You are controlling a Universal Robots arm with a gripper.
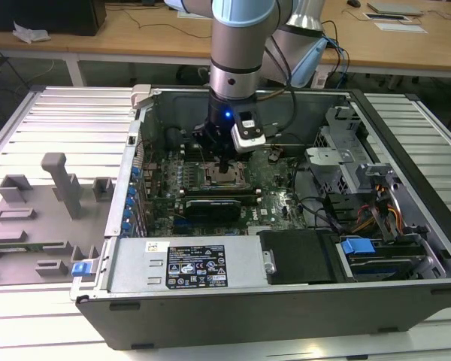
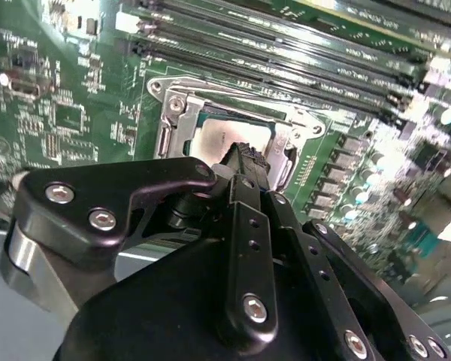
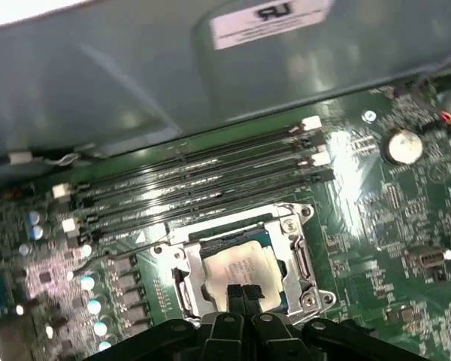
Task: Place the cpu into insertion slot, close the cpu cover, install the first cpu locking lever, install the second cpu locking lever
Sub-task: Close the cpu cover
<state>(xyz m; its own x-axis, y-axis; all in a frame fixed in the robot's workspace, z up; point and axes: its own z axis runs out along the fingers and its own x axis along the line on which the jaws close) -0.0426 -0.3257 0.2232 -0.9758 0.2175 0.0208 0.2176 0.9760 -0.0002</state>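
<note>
Here, in the exterior view, a slatted metal table (image 1: 52, 113) fills most of the frame, with wooden desks (image 1: 135, 37) running across the top edge behind it. An open computer case (image 1: 210, 301) lies on the table in the middle, its green motherboard (image 1: 278, 180) facing up, and grey plastic fixtures (image 1: 64, 184) stand at the exterior view's left. The arm (image 1: 237, 45) comes straight down from the upper centre of that frame into the case, and its gripper (image 1: 224, 167) hangs over the middle of the board. In both wrist views the chip (image 3: 240, 267) (image 2: 218, 139) lies flat inside the socket (image 3: 186, 282), beside the long black memory slots (image 3: 195, 180). The silver cover frame (image 3: 289, 226) borders the chip; whether it sits fully down I cannot tell. The gripper (image 3: 242, 295) (image 2: 244, 154) has its two fingers pressed together with nothing between them, and their tips sit at the chip's edge, touching it or just above it.
</note>
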